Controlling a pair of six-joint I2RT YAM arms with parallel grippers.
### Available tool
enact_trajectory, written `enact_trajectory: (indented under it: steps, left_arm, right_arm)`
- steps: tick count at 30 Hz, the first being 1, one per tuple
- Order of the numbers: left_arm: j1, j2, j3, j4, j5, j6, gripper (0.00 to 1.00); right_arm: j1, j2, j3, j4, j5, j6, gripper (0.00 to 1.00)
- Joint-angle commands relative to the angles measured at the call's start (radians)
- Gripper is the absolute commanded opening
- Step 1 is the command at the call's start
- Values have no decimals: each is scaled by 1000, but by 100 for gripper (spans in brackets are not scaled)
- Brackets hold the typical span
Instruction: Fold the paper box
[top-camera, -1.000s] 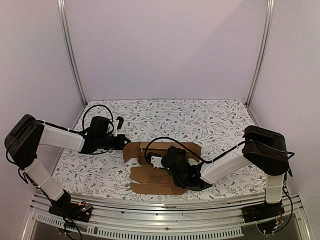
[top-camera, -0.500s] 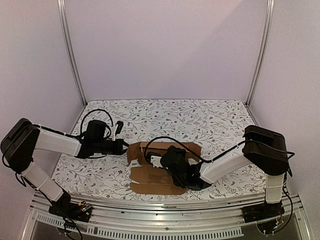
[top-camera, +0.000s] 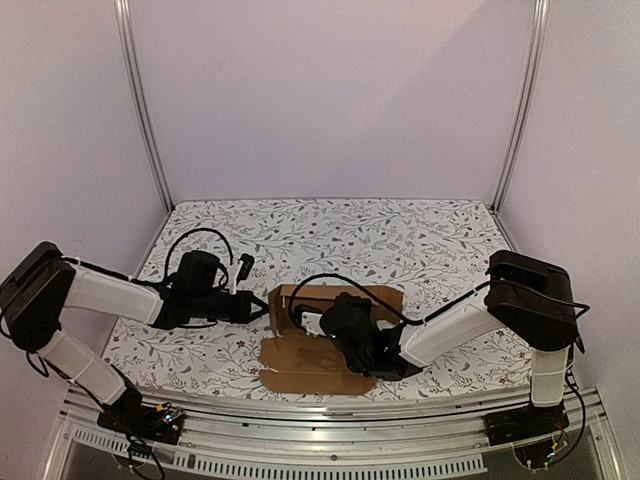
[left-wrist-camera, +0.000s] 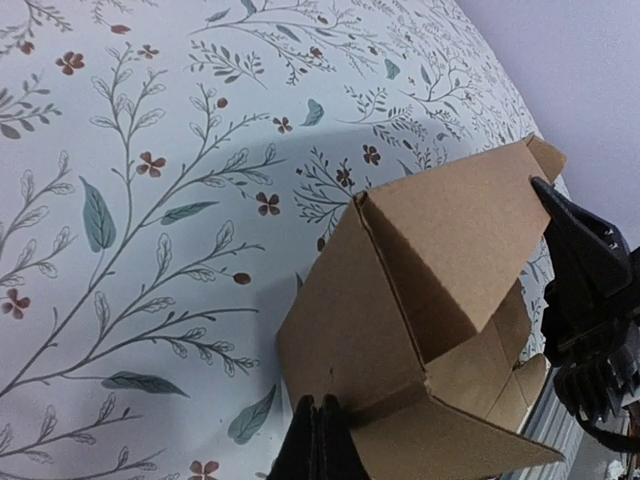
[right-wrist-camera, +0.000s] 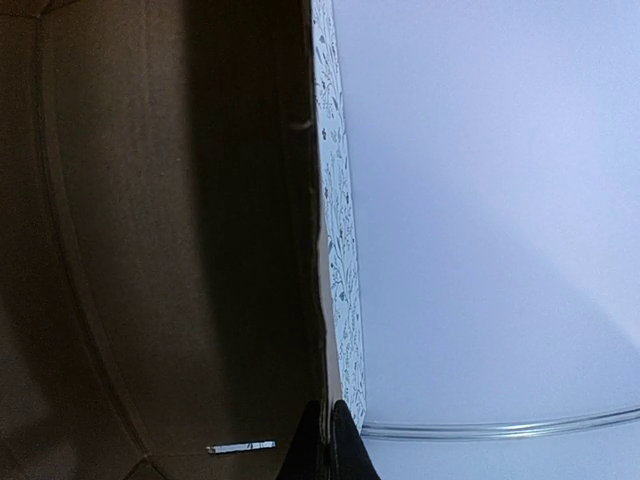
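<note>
The paper box is a brown cardboard sheet, partly folded, lying at the front middle of the floral table. Its left flap stands upright. My left gripper is shut, and its tips press against the outside of that flap. My right gripper is held just above the middle panel. In the right wrist view it is shut, its tips at the edge of a dark cardboard panel. Nothing shows between the left fingers; a cardboard edge shows between the right ones.
The floral cloth covers the table, with walls and metal posts close around it. A black cable loops over the left arm. In the left wrist view, the right arm's black body sits at the right of the box.
My left gripper has moved right and pushed the box's left flap from flat to upright. The right arm has barely moved.
</note>
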Motion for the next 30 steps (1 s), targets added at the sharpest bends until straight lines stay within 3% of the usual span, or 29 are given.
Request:
enact_trajectory:
  steps: [1,9,16,21,30]
  left_arm:
    - [-38,-30,-17,-10,-46,-7,0]
    - [-88,-92,-30,-70,-129,2,3]
    - [-110,-137,-45,-96,-162,4,11]
    - [-127,-174,-73,-112,-181,-1,13]
    - [-165,-252,-116,-135,-237,-1,21]
  right_arm:
    - [12,14,-7,-49,-14,33,0]
    - [27,7,-20,-47,3,37,0]
    - [44,5,-22,-42,16,37,0]
    - [64,23,-46,57,56,-11,0]
    - [89,34,-48,90,101,-56,0]
